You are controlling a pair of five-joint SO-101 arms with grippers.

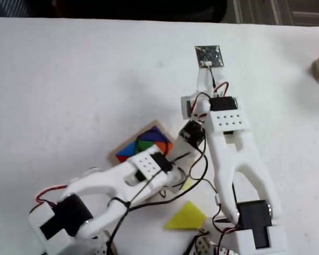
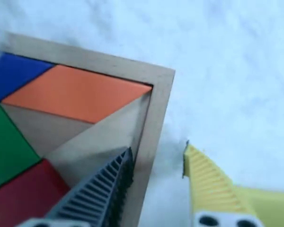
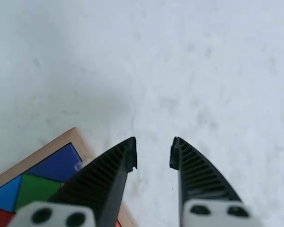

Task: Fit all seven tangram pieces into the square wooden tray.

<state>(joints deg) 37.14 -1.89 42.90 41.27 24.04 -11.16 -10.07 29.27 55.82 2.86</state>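
Yellow triangular tangram piece (image 1: 186,217), 5 o'clock of square wooden tray (image 1: 117,154): likely light, stiff, slick; pinch opposite edges. Both empty: left gripper (image 2: 157,150) wide, right gripper (image 3: 153,146) narrow.

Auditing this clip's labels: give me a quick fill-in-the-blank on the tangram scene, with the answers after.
1. The loose triangle on the table outside the tray is ____.
2. In the left wrist view, the piece reaching the tray's corner is ____.
3. The right end effector, over bare table, is ____.
Answers: yellow; orange; open.
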